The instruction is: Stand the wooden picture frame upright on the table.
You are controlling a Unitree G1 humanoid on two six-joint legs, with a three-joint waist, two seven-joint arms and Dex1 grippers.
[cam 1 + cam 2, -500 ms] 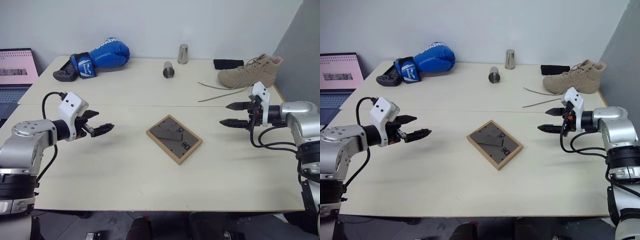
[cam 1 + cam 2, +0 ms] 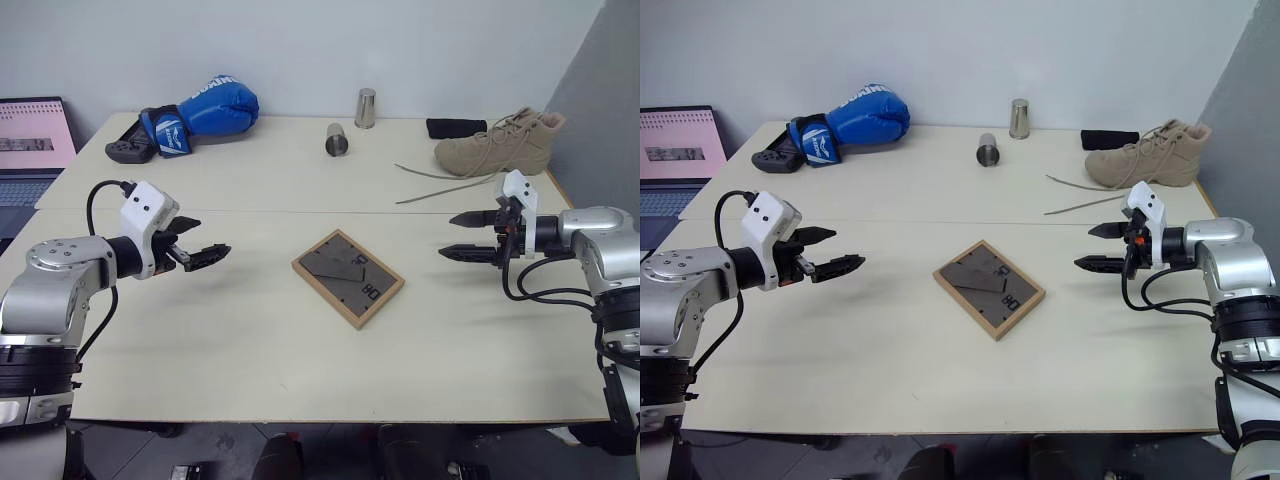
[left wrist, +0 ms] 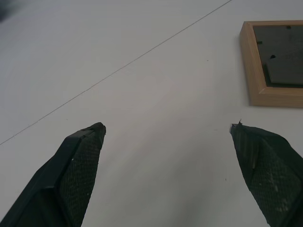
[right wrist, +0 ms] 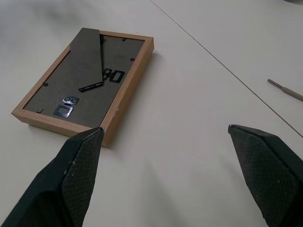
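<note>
I see the wooden picture frame (image 2: 348,278) lying flat, back side up, in the middle of the near section of the table (image 2: 250,350). Bare tabletop surrounds it on all sides. My left gripper (image 2: 199,248) hovers well apart on its left with jaws wide; my right gripper (image 2: 468,234) hovers well apart on its right, also spread. Nothing lies between either gripper and the frame. Obstacles sit on the far section beyond the seam: a blue boxing glove (image 2: 205,112), two metal cups (image 2: 338,139), a tan boot (image 2: 498,145) with trailing laces (image 2: 440,184).
</note>
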